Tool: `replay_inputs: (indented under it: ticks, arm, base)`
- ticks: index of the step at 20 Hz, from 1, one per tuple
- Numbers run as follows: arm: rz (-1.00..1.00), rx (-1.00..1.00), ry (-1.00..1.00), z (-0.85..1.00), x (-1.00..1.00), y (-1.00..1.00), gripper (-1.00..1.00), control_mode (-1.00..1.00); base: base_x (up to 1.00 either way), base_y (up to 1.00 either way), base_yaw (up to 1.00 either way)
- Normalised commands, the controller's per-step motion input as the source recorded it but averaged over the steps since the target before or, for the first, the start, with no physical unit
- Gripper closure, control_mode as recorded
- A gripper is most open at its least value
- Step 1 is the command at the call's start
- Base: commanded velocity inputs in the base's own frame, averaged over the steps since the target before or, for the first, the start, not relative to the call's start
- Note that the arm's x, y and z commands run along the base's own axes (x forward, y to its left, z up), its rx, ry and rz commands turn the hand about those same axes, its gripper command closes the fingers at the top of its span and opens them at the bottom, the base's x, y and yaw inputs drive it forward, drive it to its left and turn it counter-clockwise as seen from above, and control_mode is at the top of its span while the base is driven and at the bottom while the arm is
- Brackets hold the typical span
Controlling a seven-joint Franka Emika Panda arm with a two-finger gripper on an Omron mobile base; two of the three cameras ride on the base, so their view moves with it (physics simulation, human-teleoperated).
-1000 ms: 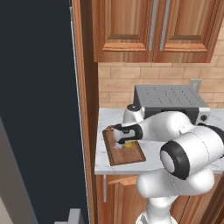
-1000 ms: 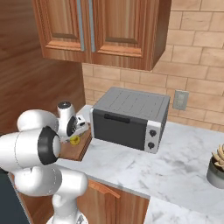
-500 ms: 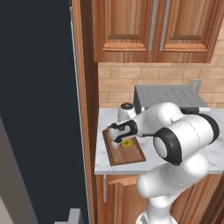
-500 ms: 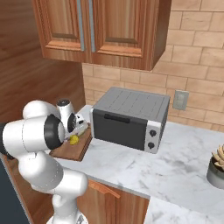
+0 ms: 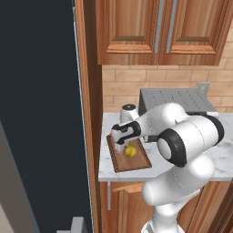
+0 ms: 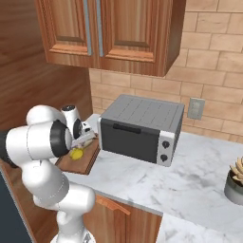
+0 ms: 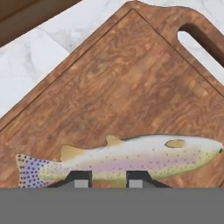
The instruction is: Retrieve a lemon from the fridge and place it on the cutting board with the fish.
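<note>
Nearly closed, the white arm's two-finger gripper (image 5: pixel 122 144) hovers low over the rectangular reddish-brown wooden cutting board (image 5: pixel 129 159), its dark tips (image 7: pixel 78 178) close together and holding nothing. Just beside it the small round yellow lemon (image 5: pixel 130 151) rests on the board, near the slim pale speckled fish (image 7: pixel 127 159) lying below the handle loop (image 7: pixel 204 38)

Lemon (image 5: pixel 130 151) on cutting board (image 5: pixel 136 161); fish (image 7: pixel 127 159) likewise; toaster oven (image 6: pixel 140 128) apparently just right of board.
</note>
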Motion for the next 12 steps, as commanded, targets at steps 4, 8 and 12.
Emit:
replay_inputs:
  ticks: [4, 8, 12]
  arm:
    - [0.0, 0.0, 0.0, 0.05, -0.22, -0.12, -1.0, -1.0]
    - [0.0, 0.01, 0.0, 0.46, -0.39, -0.03, -1.0, -1.0]
    - [-0.04, 0.04, 0.0, 0.75, -0.47, 0.0, -1.0, -1.0]
  base:
    - [0.0, 0.0, 0.0]
    - [0.0, 0.0, 0.0]
    - [0.0, 0.0, 0.0]
